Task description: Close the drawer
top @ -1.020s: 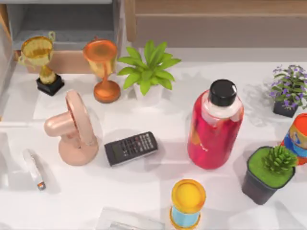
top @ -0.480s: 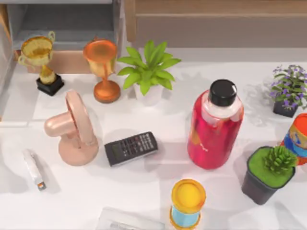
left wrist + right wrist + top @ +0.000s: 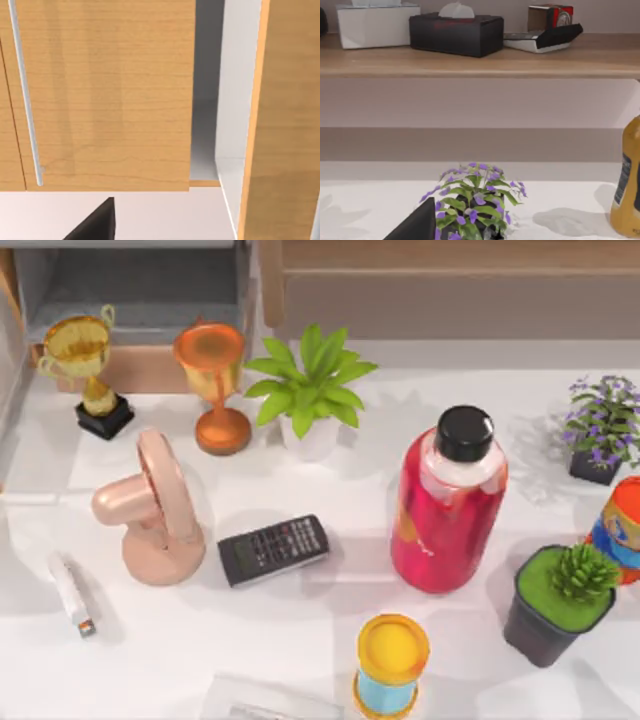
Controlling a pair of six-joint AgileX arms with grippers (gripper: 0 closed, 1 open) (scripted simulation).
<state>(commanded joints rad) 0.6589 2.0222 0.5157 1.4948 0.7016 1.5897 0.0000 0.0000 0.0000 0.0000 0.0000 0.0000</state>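
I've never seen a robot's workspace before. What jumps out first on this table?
The tall red bottle with a black cap stands out, right of the table's middle. At the far left, two trophies, one gold and one copper, stand before an open grey-floored recess. A leafy green plant stands just right of them, and a pink fan stands nearer, by a black calculator.

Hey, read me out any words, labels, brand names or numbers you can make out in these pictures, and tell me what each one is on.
No text can be read.
Calculator: key markings too small to read.
Red bottle: printed pattern, no legible words.
Amber bottle: dark label, print too blurred.
Red box on the shelf: round emblem, unreadable.
Black tissue box: faint red mark, unreadable.
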